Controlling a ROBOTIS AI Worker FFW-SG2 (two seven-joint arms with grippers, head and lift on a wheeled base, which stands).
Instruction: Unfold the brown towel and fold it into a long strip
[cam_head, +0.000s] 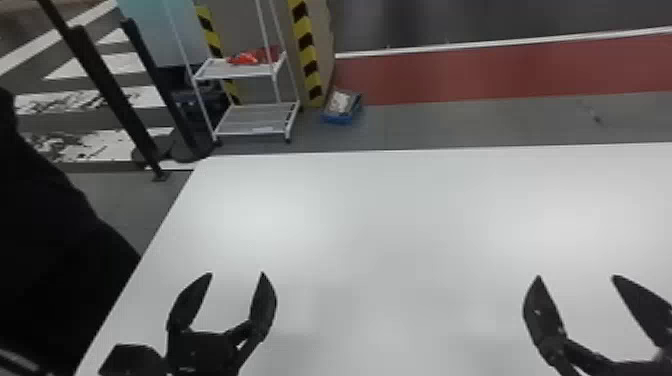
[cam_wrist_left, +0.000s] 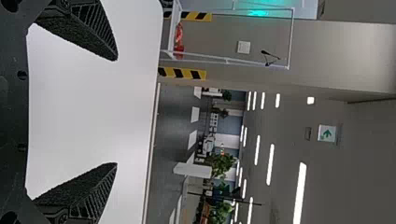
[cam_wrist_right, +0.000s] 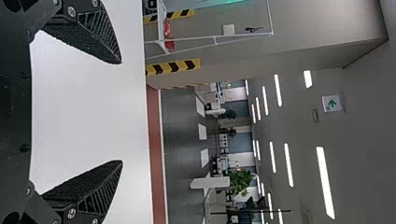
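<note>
Both the left gripper (cam_head: 237, 273) and the right gripper (cam_head: 576, 276) hang open and well apart over the worktop (cam_head: 390, 220), probably so each can take one side of the towel. Where the towel lies, I cannot tell.

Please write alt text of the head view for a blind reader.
The robot's open left gripper and open right gripper hover over a white table; beyond its far edge stands a white shelf cart with something red on it.
</note>
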